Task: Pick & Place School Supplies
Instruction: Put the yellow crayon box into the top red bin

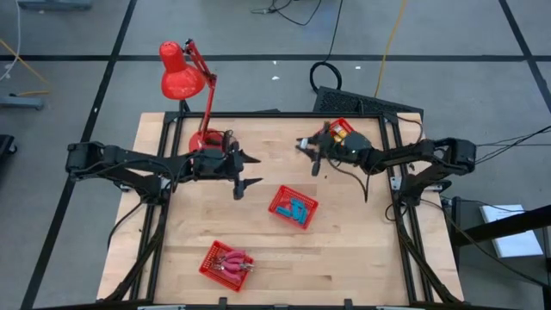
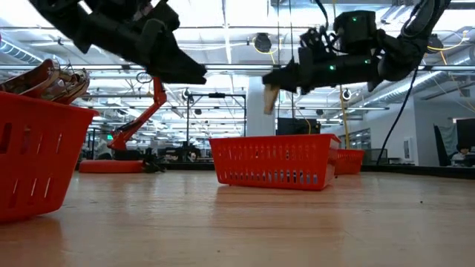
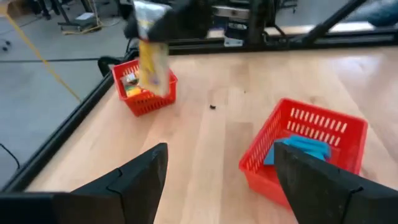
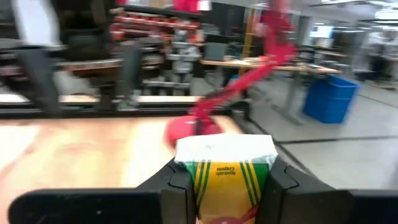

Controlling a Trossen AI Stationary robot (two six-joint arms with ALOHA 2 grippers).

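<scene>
My right gripper (image 1: pixel 307 148) is shut on a yellow-orange packet (image 4: pixel 224 186) with green stripes and a white end. It holds it in the air just left of the far red basket (image 1: pixel 341 131), which has more yellow items in it. My left gripper (image 1: pixel 252 174) stands open with nothing between its fingers, left of the middle basket (image 1: pixel 293 207), where blue blocks (image 3: pixel 301 149) lie. In the near basket (image 1: pixel 225 263) lie pink-handled tools (image 1: pixel 234 261). My right gripper pinches the packet between its two fingers by its two side faces (image 4: pixel 194 177), close to the white end. The fingers come about level from the table's right side. The packet hangs below them (image 2: pixel 271 96), slightly tilted and lifted clear of table and basket.
A red desk lamp (image 1: pixel 185 73) stands at the far left corner, its base (image 1: pixel 207 138) just behind my left gripper. Bare wood lies between the three baskets and along the near edge. A black frame borders the table.
</scene>
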